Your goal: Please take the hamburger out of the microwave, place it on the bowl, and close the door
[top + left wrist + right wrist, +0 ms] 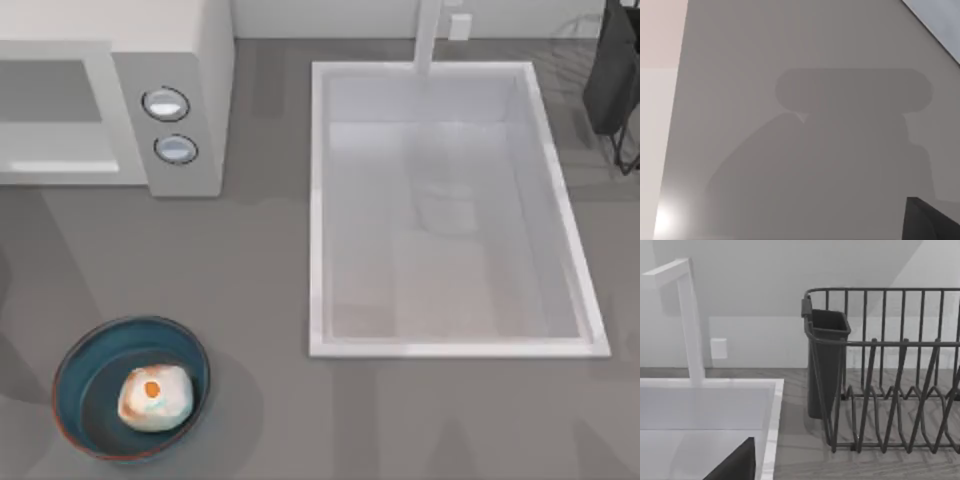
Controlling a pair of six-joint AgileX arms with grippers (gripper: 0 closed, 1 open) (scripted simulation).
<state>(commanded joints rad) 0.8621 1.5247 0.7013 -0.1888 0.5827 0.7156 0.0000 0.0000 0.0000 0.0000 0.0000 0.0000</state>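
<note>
The hamburger [154, 396], a whitish lump with an orange patch, lies inside the blue-teal bowl [80, 375] at the table's front left. The white microwave [205, 60] stands at the back left with two round dials [166, 104]. Its door [55, 165] stands open, leaving the cavity uncovered. A dark corner of my left gripper [932, 220] shows in the left wrist view over bare grey table. A dark edge of my right gripper [735, 465] shows in the right wrist view, near the sink's rim.
A large white sink basin [318, 200] with a white faucet [428, 35] fills the middle and right of the table. A dark wire dish rack [890, 390] with a dark cup [825, 365] stands at the back right.
</note>
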